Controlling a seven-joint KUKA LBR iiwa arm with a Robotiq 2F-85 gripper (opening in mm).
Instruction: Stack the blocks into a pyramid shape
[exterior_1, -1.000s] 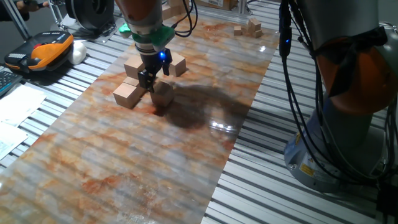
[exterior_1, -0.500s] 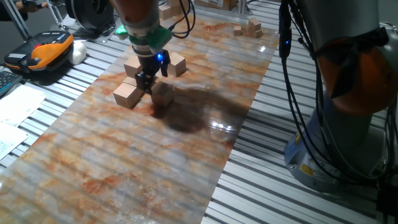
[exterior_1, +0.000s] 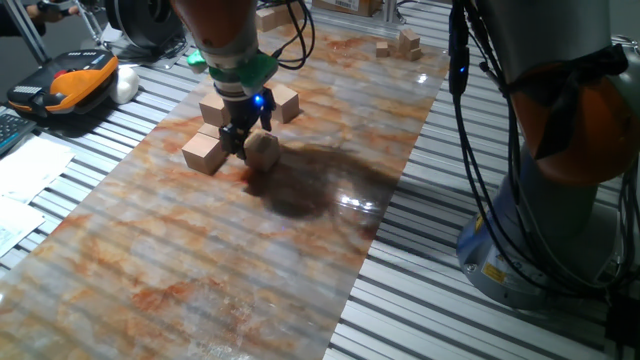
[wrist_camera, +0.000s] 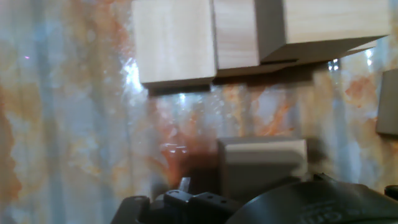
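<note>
Several light-tan wooden blocks lie on the marbled mat. In the fixed view one block (exterior_1: 205, 152) lies front left, one (exterior_1: 215, 108) behind it, one (exterior_1: 286, 102) at the back right, and one (exterior_1: 263, 150) just right of my gripper (exterior_1: 237, 140). The fingers are wide apart, low over the mat, above that block with nothing between them. In the hand view this block (wrist_camera: 261, 163) sits in shadow right at the hand's housing. A row of blocks (wrist_camera: 174, 40) lies beyond it and another (wrist_camera: 388, 102) at the right edge.
A heap of smaller wooden pieces (exterior_1: 400, 44) lies at the far end of the mat (exterior_1: 250, 260). An orange-black device (exterior_1: 75, 80) and papers (exterior_1: 25, 170) lie left on the slatted table. Another robot's base and cables (exterior_1: 540, 200) stand right.
My gripper has shifted slightly left and down above the nearest block. The shadow on that block now looks changed a little compared with a second ago.
</note>
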